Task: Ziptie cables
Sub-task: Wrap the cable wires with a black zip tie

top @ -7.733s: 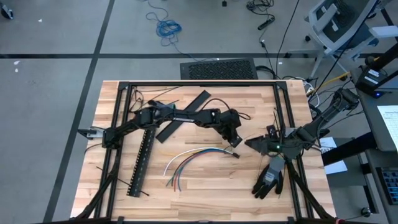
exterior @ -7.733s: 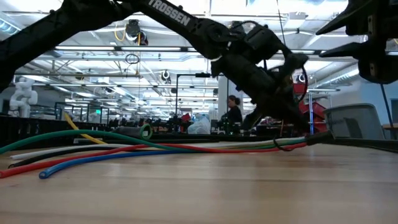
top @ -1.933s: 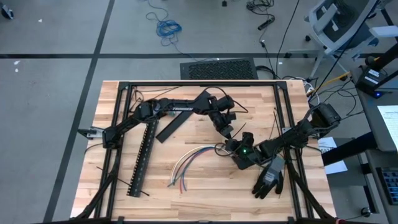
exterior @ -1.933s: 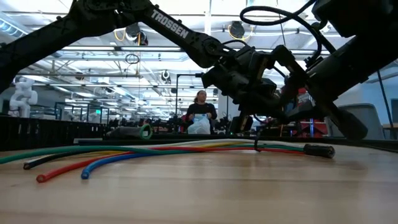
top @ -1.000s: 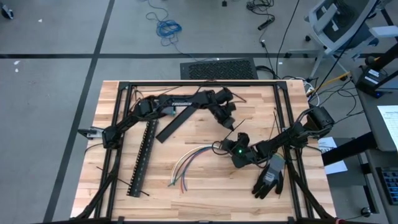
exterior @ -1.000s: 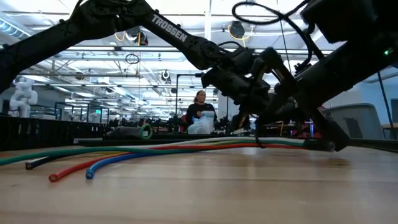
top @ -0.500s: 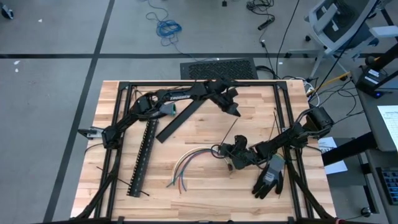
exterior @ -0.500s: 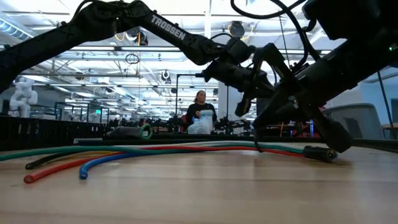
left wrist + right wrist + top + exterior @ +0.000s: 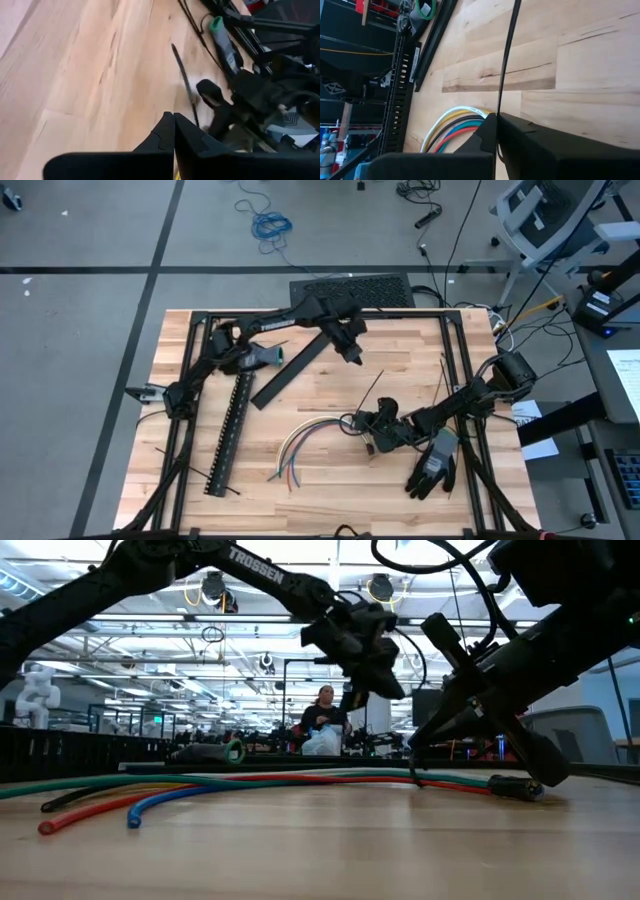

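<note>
Cables lie fanned on your table; right gripper clamps a black strip, left gripper is closed and empty.

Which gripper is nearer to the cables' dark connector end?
Right. The right gripper sits right at the connector end of the cables, shut on a zip tie. The left gripper is up near the table's far edge, shut.

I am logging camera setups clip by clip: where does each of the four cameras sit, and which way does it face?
High view: overhead, straight down on the table, both arms and the cables.
Low view: at tabletop height, level across the cables into the room; both arms drop in.
Left wrist view: past the shut left end effector toward a black zip tie.
Right wrist view: past the shut right end effector, pinching a zip tie.
Shared: the cables, high and low.
</note>
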{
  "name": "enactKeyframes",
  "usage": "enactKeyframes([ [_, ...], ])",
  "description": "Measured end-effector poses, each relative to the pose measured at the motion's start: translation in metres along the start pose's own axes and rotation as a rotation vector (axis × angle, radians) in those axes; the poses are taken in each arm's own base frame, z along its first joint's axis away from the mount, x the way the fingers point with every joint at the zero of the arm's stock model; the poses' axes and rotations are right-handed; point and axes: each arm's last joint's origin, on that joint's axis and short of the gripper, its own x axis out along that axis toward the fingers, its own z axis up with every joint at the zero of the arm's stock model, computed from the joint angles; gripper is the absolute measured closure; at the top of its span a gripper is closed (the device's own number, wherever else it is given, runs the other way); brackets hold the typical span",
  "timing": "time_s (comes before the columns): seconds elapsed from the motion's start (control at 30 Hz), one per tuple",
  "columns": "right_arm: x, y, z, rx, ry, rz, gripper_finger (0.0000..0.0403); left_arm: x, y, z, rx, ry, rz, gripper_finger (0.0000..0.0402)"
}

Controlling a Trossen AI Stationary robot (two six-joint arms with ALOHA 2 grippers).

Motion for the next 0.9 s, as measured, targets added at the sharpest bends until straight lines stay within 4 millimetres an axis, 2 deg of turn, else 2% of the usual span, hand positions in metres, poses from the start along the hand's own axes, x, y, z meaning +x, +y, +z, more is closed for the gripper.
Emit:
enactKeyframes([
  [0.13, 0.000, 0.000, 0.000, -0.013, 0.000, 0.000, 0.0402, 0.010, -0.001, -0.016, -0.024, 0.105, 0.029, 0.0365],
  [0.33, 0.000, 0.000, 0.000, -0.013, 0.002, 0.002, 0.0403, 0.031, 0.008, -0.047, -0.069, 0.270, 0.070, 0.0279],
  [0.43, 0.000, 0.000, 0.000, -0.015, 0.002, 0.002, 0.0403, 0.039, 0.016, -0.058, -0.123, 0.302, 0.087, 0.0239],
  [0.53, 0.000, 0.000, 0.000, -0.018, 0.001, -0.002, 0.0403, 0.055, 0.014, -0.064, -0.135, 0.281, 0.045, 0.0209],
  [0.7, 0.000, 0.000, 0.001, -0.019, -0.001, -0.006, 0.0403, 0.083, -0.002, -0.065, -0.116, 0.217, -0.059, 0.0186],
  [0.9, 0.003, 0.000, 0.003, -0.015, 0.015, -0.018, 0.0403, 0.093, -0.014, -0.062, -0.093, 0.171, -0.090, 0.0184],
])
